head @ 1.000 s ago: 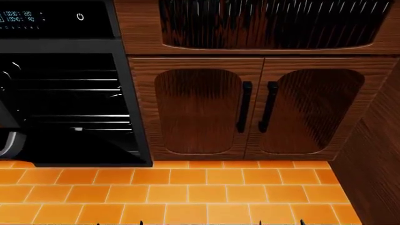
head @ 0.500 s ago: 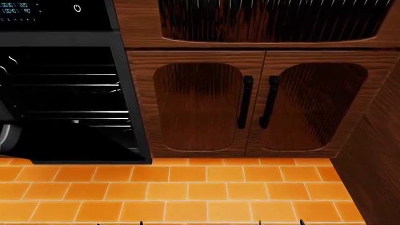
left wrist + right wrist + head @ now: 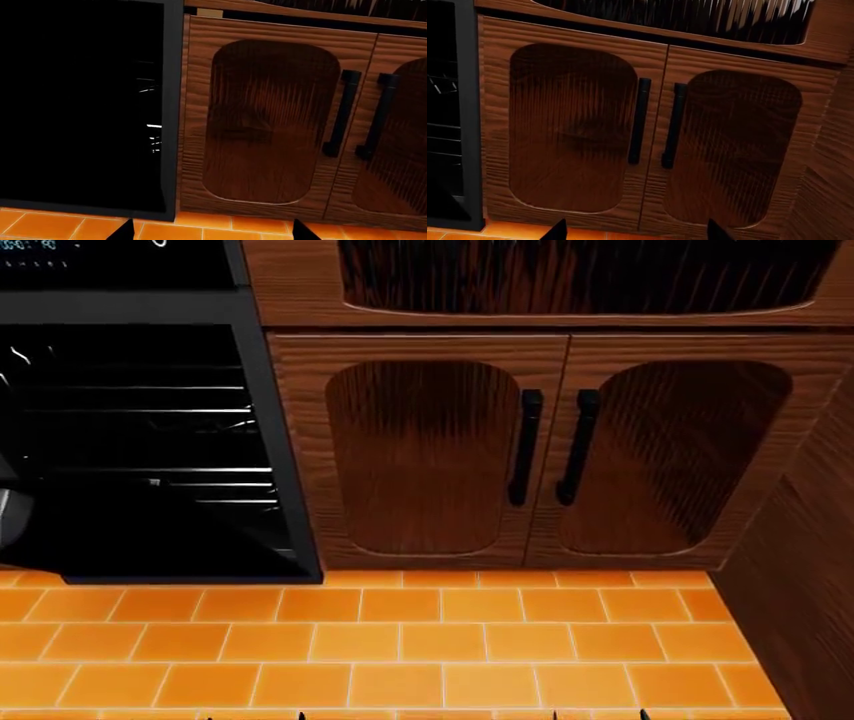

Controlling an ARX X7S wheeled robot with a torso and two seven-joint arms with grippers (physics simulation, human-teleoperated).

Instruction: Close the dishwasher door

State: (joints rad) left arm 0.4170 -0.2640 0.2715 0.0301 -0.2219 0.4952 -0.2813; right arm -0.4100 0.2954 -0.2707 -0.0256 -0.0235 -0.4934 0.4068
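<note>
The black dishwasher point(image 3: 134, 440) stands open at the left of the head view, its wire racks showing in the dark cavity. The dishwasher door is almost wholly out of view; a grey sliver point(image 3: 6, 512) at the left edge may be its handle. The cavity also fills one side of the left wrist view as a black dishwasher opening point(image 3: 80, 110). My left gripper point(image 3: 213, 234) is open with nothing between its tips, hanging over the tiles before the dishwasher's frame. My right gripper point(image 3: 636, 232) is open and empty too, facing the wooden cabinet.
Two brown cabinet doors point(image 3: 547, 450) with black bar handles point(image 3: 527, 445) stand right of the dishwasher, under a ribbed wooden drawer front point(image 3: 574, 275). Orange floor tiles point(image 3: 400, 640) spread in front. A wooden side wall point(image 3: 814, 570) closes the right.
The whole scene has drifted upward in the head view: the control panel is nearly out at the top and more floor shows. The grey piece at the left edge has slid further out.
</note>
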